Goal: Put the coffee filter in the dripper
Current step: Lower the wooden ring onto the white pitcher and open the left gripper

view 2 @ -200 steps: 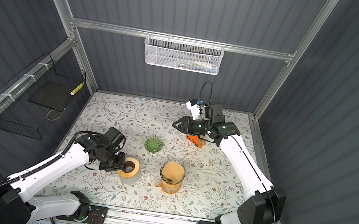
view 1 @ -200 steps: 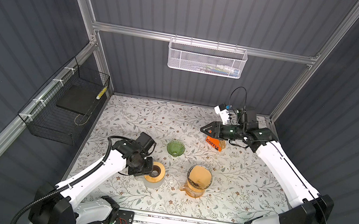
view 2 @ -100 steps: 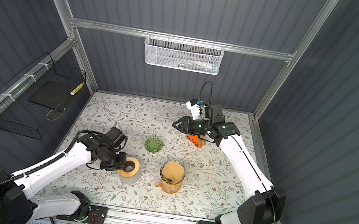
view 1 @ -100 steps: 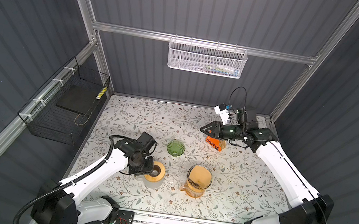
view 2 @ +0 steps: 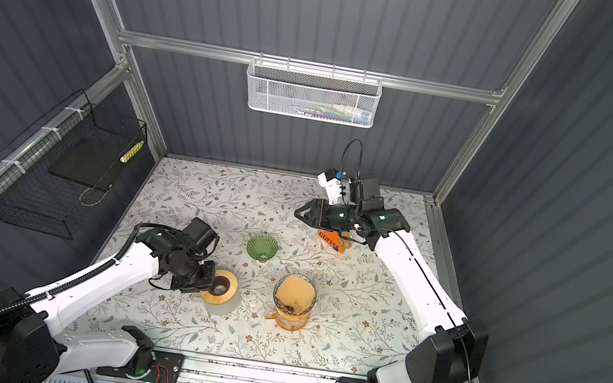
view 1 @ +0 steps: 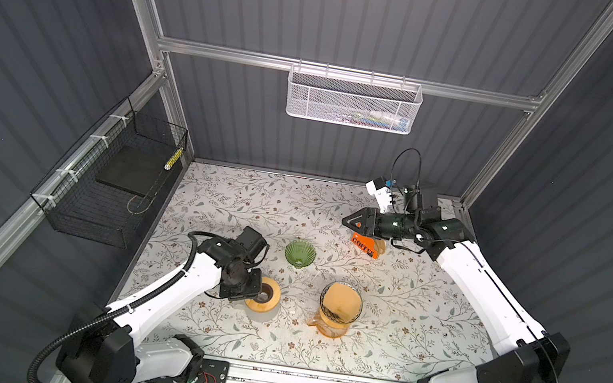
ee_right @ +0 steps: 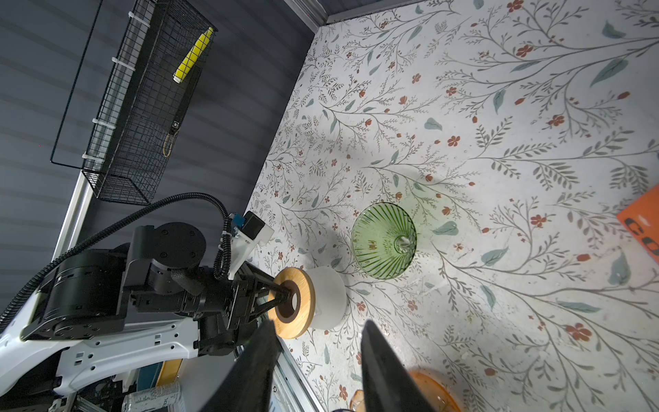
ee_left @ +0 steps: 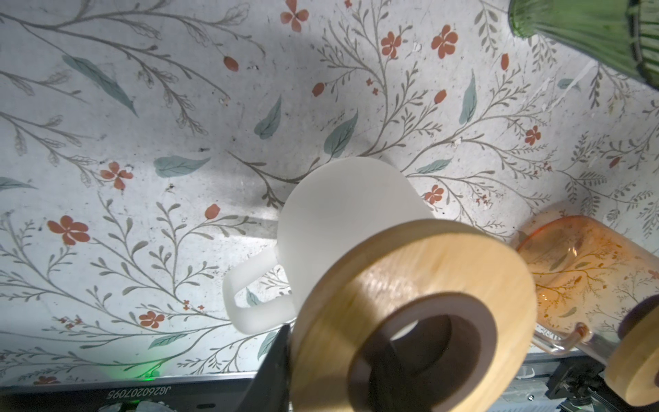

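The green ribbed glass dripper [view 1: 300, 253] [ee_right: 385, 240] stands alone mid-table. A tan paper cone that looks like a coffee filter [view 1: 341, 301] sits in the orange glass jug [view 2: 290, 316]. More tan papers stand in the orange COFFEE holder [view 1: 365, 246]. My left gripper [view 1: 258, 292] [ee_left: 335, 371] is shut on a wooden ring [ee_left: 410, 285] atop the white mug [ee_left: 342, 214], one finger in the ring's hole and one outside. My right gripper [view 1: 348, 221] [ee_right: 317, 324] hangs open and empty above the holder, pointing toward the dripper.
A black wire basket [view 1: 116, 186] hangs on the left wall and a white mesh basket [view 1: 353, 101] on the back wall. A metal rail [view 1: 306, 382] runs along the table's front edge. Mug, jug and dripper stand close together.
The left wrist has edged slightly to the right; the wooden ring stays at the mug. The right arm has not moved.
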Controlling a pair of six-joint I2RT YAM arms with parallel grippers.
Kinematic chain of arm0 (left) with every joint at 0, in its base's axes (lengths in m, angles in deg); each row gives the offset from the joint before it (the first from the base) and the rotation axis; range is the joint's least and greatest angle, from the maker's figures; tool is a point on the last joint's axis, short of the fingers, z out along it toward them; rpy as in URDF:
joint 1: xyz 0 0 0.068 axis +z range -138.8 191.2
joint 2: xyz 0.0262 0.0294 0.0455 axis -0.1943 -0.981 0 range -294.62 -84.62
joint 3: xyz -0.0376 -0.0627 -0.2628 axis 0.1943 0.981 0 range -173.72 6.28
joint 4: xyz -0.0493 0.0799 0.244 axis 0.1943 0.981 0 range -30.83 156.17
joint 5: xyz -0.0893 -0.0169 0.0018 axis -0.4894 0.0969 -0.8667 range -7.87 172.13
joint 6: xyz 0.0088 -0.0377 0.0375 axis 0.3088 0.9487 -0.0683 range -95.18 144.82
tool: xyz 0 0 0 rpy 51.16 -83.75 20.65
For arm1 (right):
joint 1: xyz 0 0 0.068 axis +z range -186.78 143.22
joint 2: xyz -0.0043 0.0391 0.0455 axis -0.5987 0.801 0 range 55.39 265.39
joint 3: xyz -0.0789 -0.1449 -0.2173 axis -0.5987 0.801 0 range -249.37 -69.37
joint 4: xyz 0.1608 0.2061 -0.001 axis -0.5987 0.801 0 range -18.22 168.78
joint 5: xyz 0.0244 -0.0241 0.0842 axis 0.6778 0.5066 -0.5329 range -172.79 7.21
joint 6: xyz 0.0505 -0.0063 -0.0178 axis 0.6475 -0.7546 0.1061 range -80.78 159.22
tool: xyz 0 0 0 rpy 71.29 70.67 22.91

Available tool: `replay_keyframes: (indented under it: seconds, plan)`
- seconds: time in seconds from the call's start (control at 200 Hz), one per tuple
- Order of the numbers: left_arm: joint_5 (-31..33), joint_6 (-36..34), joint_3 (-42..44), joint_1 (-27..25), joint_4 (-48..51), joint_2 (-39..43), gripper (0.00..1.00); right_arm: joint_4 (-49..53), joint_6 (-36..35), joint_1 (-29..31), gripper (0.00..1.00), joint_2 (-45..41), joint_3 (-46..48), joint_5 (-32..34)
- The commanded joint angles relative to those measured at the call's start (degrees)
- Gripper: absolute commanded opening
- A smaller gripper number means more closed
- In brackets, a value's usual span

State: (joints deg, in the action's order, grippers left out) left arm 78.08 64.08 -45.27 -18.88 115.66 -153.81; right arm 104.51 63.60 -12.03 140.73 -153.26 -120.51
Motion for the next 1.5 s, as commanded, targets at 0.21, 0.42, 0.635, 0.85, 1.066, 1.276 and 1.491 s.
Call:
replay_keyframes:
  seconds: [0.21,0.42,0.635,0.85,1.066,1.276,1.491]
  plan:
    - [0.45,-1.09,0.73,-0.41,-0.54,-0.60,0.09,0.08,-0.53,0.26,0.42,0.14,0.49,-0.11]
    - [0.71,-1.30,0.40,-0.37,-0.26,-0.88,0.14,0.04,-0.54,0.26,0.42,0.40,0.49,-0.33]
    - [1.55,-1.33,0.11,-0.41,-0.14,-0.51,0.25,-0.04,-0.31,0.24,0.41,0.35,0.40,-0.24]
    - [1.99,-1.25,-0.39,-0.41,0.04,0.08,0.33,-0.04,-0.16,0.22,0.41,0.42,0.40,0.03]
    - [1.51,-1.19,-0.15,-0.41,-0.13,0.80,0.38,-0.27,0.32,0.28,0.41,0.73,0.05,-0.39]
    - [1.51,-0.68,-1.17,-0.41,0.29,2.21,0.40,0.51,-0.33,0.23,0.41,1.01,-0.73,-0.40]
    - [2.49,0.12,-2.86,-0.41,1.25,4.53,0.40,2.23,-0.48,0.29,0.41,1.84,-2.99,-0.06]
